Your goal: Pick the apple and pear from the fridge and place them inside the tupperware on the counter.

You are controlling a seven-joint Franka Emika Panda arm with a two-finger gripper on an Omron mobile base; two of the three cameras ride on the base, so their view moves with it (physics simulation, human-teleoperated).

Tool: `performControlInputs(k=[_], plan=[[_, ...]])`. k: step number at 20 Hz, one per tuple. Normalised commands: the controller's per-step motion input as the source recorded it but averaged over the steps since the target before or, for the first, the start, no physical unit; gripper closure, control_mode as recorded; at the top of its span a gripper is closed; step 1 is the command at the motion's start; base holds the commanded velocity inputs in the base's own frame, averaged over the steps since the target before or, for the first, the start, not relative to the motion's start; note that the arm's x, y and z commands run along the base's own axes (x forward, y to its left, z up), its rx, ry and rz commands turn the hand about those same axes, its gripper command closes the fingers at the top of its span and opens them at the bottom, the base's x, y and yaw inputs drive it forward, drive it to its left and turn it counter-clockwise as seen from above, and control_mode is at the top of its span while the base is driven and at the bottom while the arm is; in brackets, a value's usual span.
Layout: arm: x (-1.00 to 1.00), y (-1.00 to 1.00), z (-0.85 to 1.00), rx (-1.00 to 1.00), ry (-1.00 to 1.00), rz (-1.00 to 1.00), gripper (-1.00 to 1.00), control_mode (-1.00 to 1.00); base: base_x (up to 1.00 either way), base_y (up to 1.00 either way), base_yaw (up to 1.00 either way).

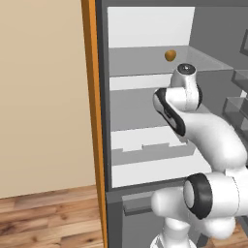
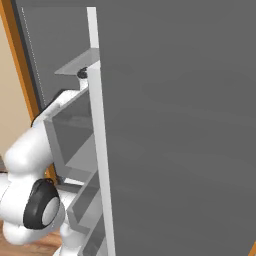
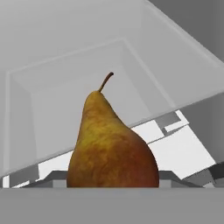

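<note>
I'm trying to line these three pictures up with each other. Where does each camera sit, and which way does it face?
Left base view: behind the arm on its left, looking into the open fridge; an apple on a shelf.
Right base view: behind on the right, facing the fridge door; the arm shows at lower left.
Hand view: on the hand, looking along the gripper at the pear, close up.
Only the hand view shows the pear.

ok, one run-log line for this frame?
phase: carry pear out of fridge | target: yellow-orange stemmed pear, between gripper fingers at open dark-grey fridge | hand camera: close on pear | grip: on pear
</note>
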Motion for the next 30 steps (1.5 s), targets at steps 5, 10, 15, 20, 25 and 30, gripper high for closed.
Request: performControlInputs(k=[5,10,15,20,25,30], plan=[[-0.87,0.42,0.35,0.00,0.01,0.00,1.00,-1.00,0.00,0.00,0.00],[-0.84,0.49,0.23,0.00,0.00,0.00,1.00,-1.00,0.00,0.00,0.00],[-0.84,0.43,0.25,0.00,0.00,0.00,1.00,-1.00,0.00,0.00,0.00],[-0.77,0.24,0.40,0.00,0.00,0.00,1.00,-1.00,0.00,0.00,0.00],[-0.72,0.16,0.28,-0.03,-0.01,0.00,1.00,-1.00,0.00,0.00,0.00],[0.00,0.00,0.00,0.00,0.00,0.00,1.00,1.00,-0.80,0.44,0.08]])
